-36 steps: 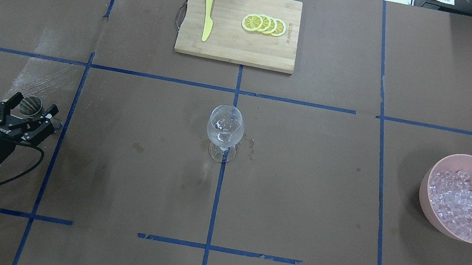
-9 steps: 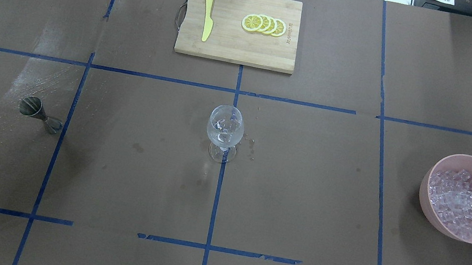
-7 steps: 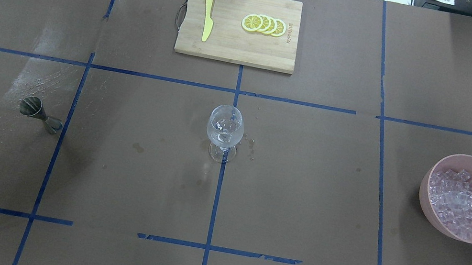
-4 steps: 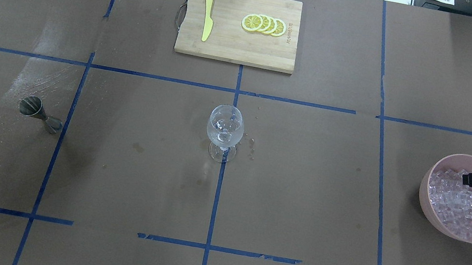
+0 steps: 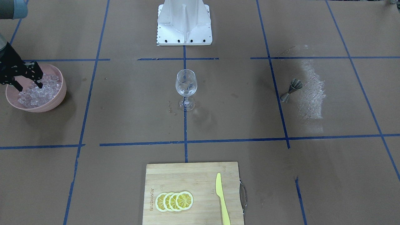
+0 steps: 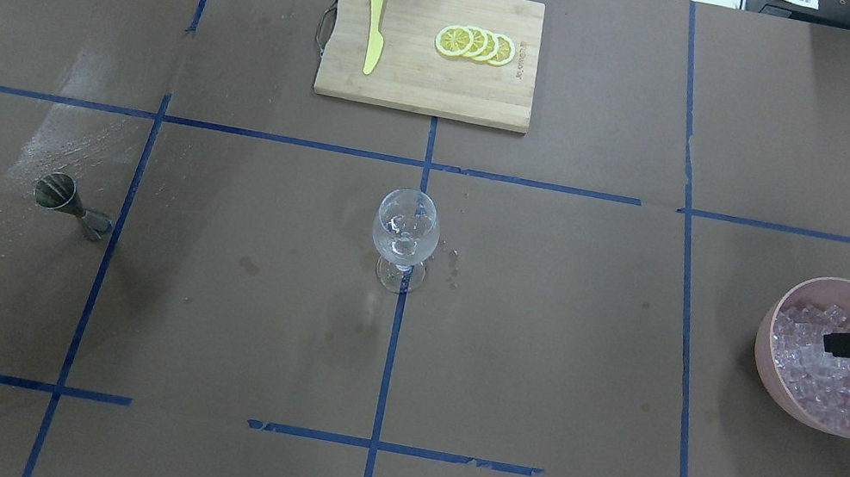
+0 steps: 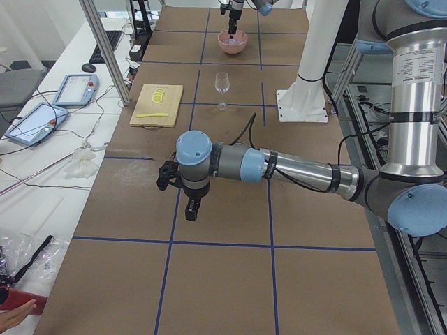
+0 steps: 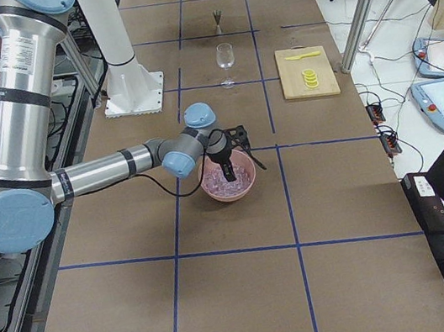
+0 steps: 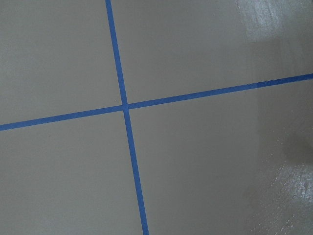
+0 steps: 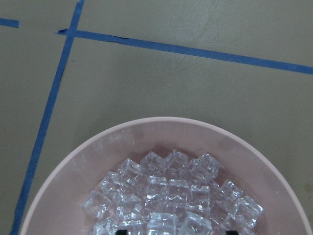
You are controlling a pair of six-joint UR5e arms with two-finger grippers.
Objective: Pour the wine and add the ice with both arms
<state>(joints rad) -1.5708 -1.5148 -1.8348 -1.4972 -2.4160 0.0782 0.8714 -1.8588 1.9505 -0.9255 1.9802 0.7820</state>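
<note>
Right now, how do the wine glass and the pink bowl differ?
The wine glass is clear and stemmed; the pink bowl is opaque and squat. The wine glass stands alone mid-table; the pink bowl, heaped with ice, sits under the right pincer. Both stand upright.

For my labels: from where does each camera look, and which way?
Front-facing: across the table, facing the robot; right gripper at left.
Overhead: behind, looking down; right gripper at right.
Exterior left: left end; left arm near.
Exterior right: right end; right arm near.
Left wrist: down on tape; no body.
Right wrist: over ice; fingertips barely.
Exteriors share the wine glass.
</note>
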